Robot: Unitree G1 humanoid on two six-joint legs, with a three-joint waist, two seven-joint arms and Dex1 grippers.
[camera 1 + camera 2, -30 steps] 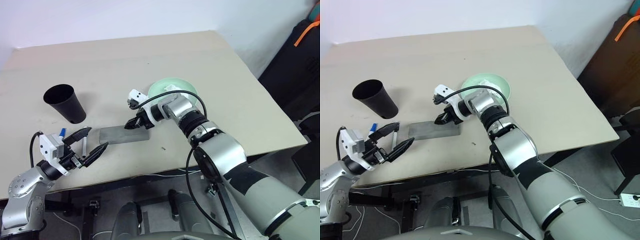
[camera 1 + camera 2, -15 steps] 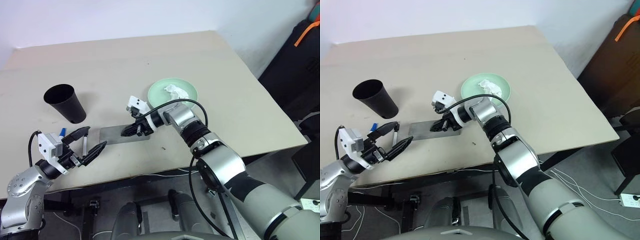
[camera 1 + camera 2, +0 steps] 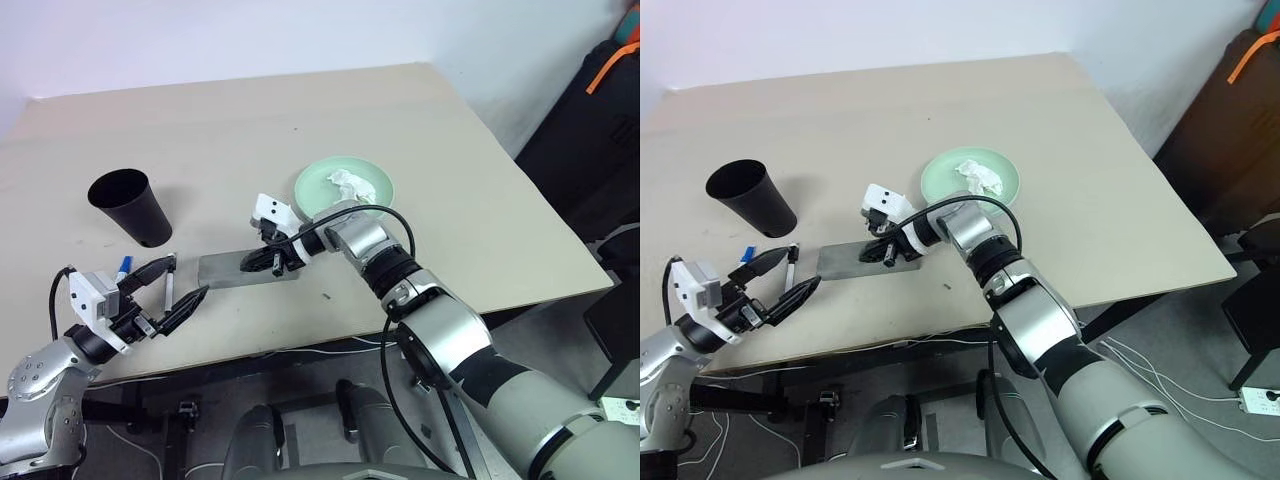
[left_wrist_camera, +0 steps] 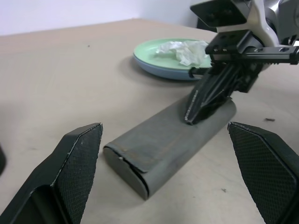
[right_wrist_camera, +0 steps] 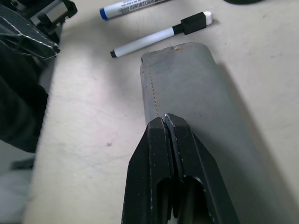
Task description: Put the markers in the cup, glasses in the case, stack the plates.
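The grey case [image 3: 228, 271] lies flat near the table's front. My right gripper [image 3: 256, 263] is shut, its fingertips resting on top of the case [image 5: 196, 88] toward its right end. Left of the case my left gripper [image 3: 190, 275] stands open and level, pointing at the case's near end [image 4: 140, 163]. Two markers lie between them: the blue-capped one [image 5: 131, 5] and the black-capped one [image 5: 159, 35]. The black cup [image 3: 130, 205] stands upright behind them. A mint green plate [image 3: 320, 190] sits behind the case, with a bluish edge under its rim [image 4: 154, 59]. The glasses are out of view.
A crumpled white tissue [image 3: 350, 183] lies in the green plate. The table's front edge runs just below the case and my left gripper. A dark bag with an orange strap [image 3: 610, 90] stands off the table's right side.
My right forearm has dropped away from over the green plate, uncovering the plate and tissue. Its shut fingertips have slid a little left along the case. The left gripper stayed open and still.
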